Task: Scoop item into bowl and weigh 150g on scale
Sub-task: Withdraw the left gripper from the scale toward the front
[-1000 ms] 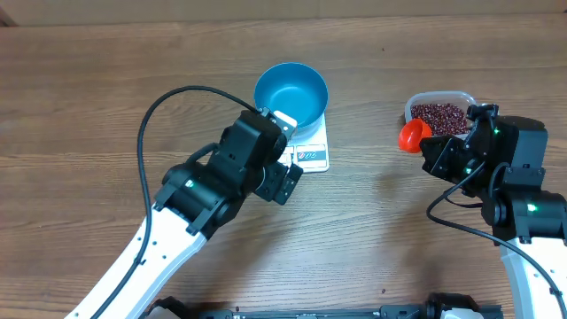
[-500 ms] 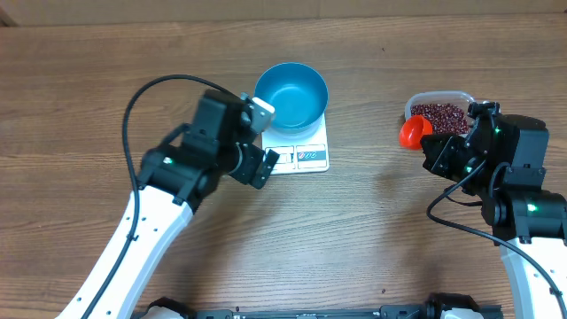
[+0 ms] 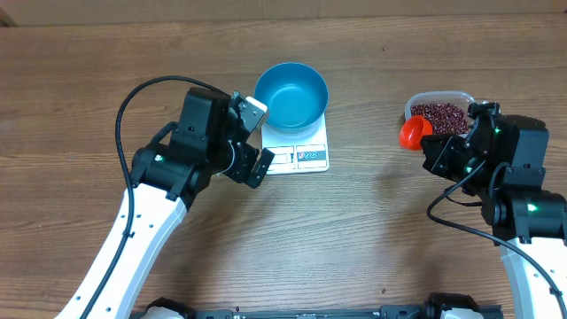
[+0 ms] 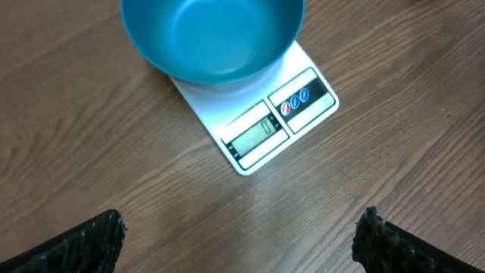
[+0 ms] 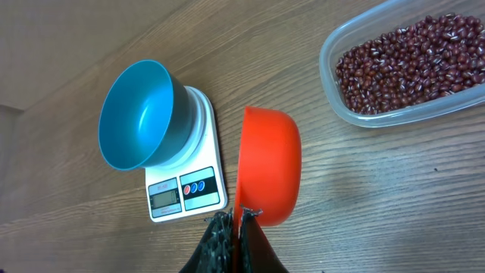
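The empty blue bowl (image 3: 291, 93) (image 4: 212, 34) (image 5: 136, 114) stands on the white scale (image 3: 307, 156) (image 4: 292, 114) (image 5: 189, 189). My left gripper (image 3: 258, 137) (image 4: 239, 231) is open just left of the scale, above bare wood, with nothing between its fingers. My right gripper (image 3: 429, 147) (image 5: 241, 221) is shut on the handle of an orange scoop cup (image 3: 412, 134) (image 5: 269, 174), held on its side and empty. The item, dark red-brown beans (image 3: 440, 115) (image 5: 409, 64), lies in a clear tub (image 3: 461, 96) (image 5: 379, 117) just behind the scoop.
A black cable (image 3: 142, 97) loops over the left arm. Bare wooden tabletop (image 3: 372, 221) lies between the scale and the tub.
My left arm has edged to the left and forward, to the scale's front-left corner, still open. The right arm and the scoop have not moved.
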Robot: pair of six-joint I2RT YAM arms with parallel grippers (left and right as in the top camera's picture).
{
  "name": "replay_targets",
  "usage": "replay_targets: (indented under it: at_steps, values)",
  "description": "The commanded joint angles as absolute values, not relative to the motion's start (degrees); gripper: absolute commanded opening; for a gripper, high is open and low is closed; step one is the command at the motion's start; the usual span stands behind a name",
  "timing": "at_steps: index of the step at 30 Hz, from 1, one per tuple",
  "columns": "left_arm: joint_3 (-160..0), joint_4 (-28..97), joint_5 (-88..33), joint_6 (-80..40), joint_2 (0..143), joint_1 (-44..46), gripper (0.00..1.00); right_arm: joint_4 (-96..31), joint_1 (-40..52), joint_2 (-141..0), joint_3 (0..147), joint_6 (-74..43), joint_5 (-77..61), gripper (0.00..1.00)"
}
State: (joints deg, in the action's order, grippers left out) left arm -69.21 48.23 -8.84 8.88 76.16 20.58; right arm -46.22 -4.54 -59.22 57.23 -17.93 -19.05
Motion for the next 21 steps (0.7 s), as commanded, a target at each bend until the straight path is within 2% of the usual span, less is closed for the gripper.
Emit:
replay_targets:
  at_steps: [1, 6, 10, 14, 21]
  values:
    - [-65.7, 47.9, -9.9, 5.9, 76.2, 20.7, 1.00, -46.0, -5.0, -59.1, 58.2, -17.5, -18.4, 0.04]
    - [-59.5, 42.2, -10.7, 5.0, 71.1, 22.5, 1.00, -46.0, -5.0, -59.1, 58.2, -17.5, -18.4, 0.04]
    - [-51.2, 34.8, -4.4, -0.3, 61.1, 25.4, 1.00, -46.0, -5.0, -59.1, 58.2, -17.5, -18.4, 0.04]
    - [-40.7, 29.1, -0.7, -0.4, 52.6, 26.7, 1.00, -46.2, -5.0, -59.1, 58.2, -17.5, -18.4, 0.04]
    - [-32.2, 21.4, -0.7, -0.4, 52.2, 26.7, 1.00, -46.6, -5.0, -59.1, 58.2, -17.5, -18.4, 0.04]
